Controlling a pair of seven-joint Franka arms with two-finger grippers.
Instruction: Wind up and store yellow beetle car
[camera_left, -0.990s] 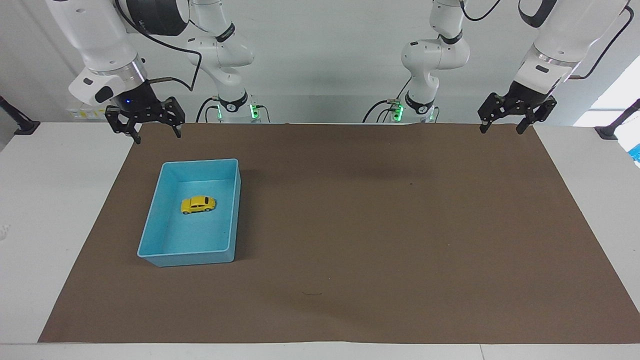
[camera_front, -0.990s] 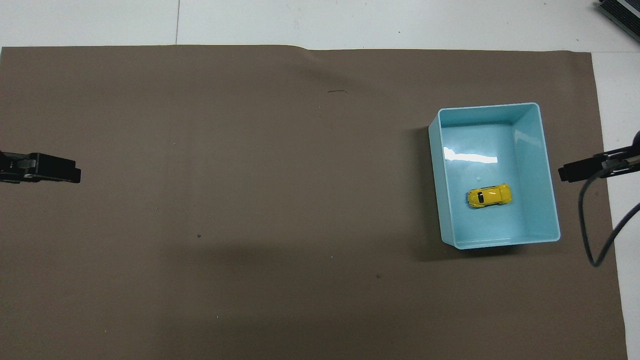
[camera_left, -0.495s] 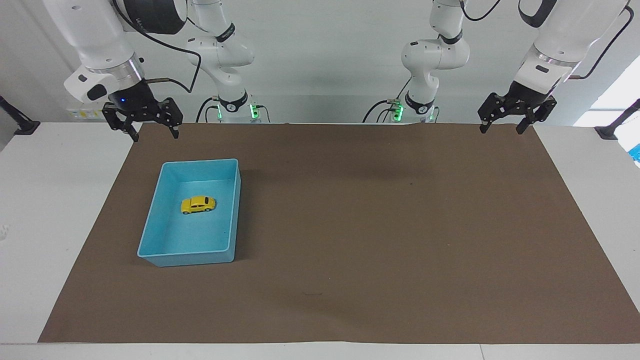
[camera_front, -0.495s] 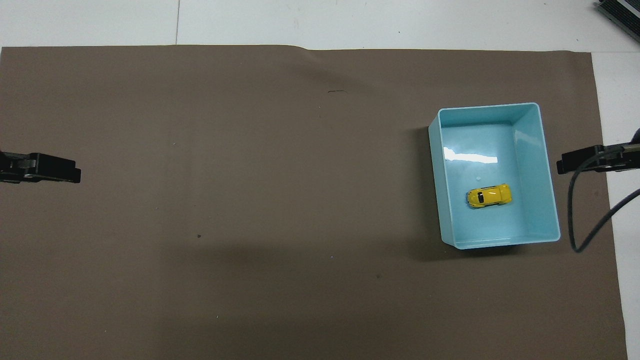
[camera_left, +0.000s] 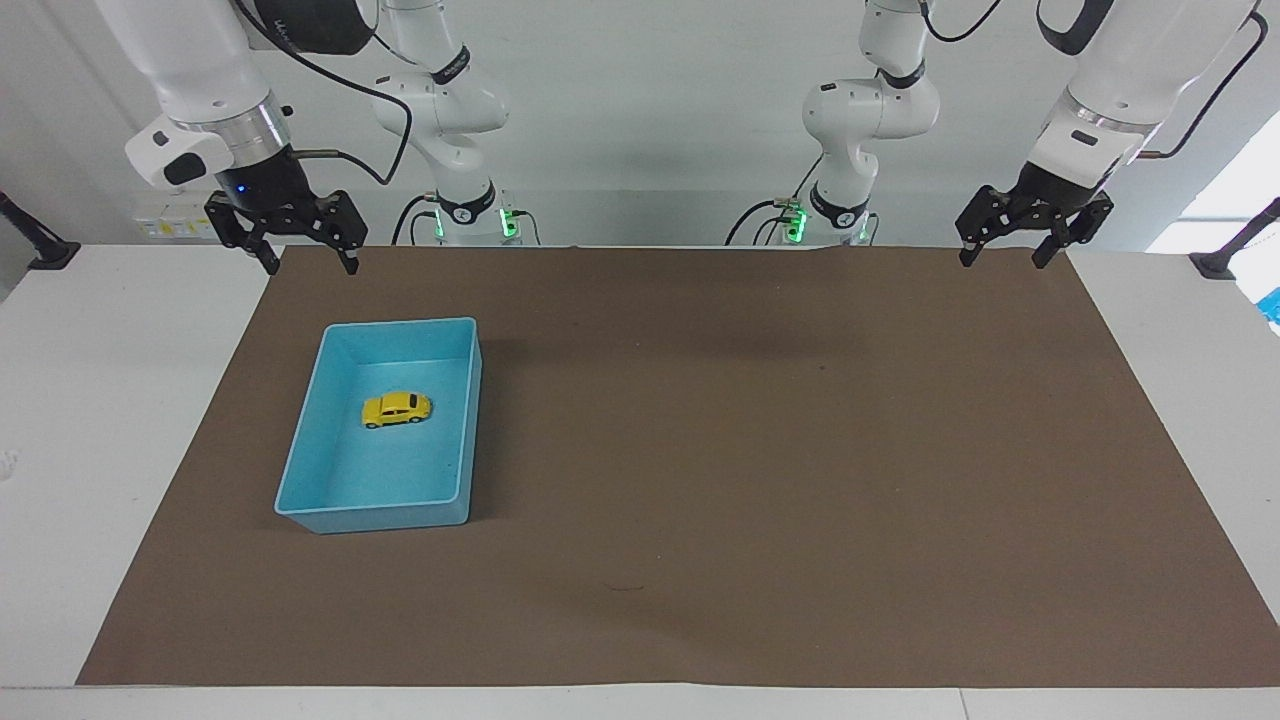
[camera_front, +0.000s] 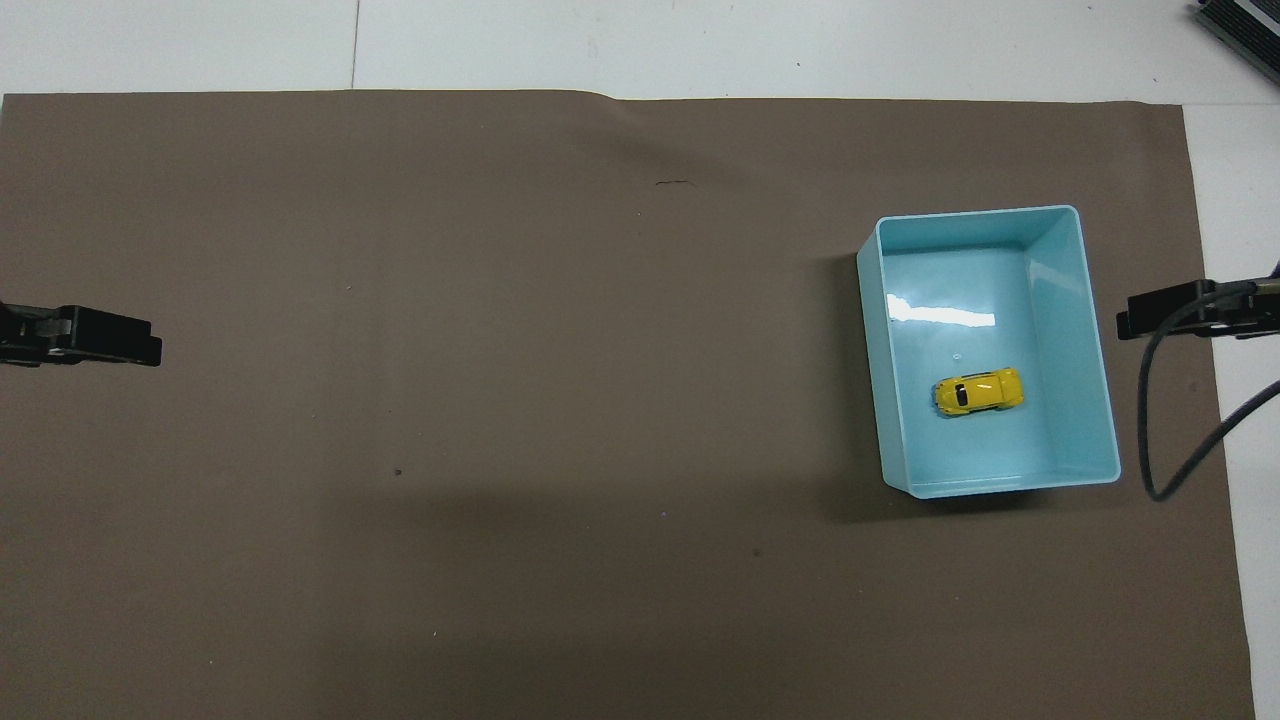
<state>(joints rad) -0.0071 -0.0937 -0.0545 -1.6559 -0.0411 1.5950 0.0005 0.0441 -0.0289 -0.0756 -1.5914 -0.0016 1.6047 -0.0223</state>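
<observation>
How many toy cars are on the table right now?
1. The yellow beetle car sits inside the blue tray, toward the right arm's end of the table. No other car shows.

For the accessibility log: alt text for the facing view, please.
A yellow toy car sits inside a blue tray on a brown mat. The open right gripper and open left gripper hang over the mat's robot-side corners.

You see a bright yellow car with dark windows and black wheels inside a light blue tray. The tray sits on a plain brown mat, which covers a white table.
</observation>
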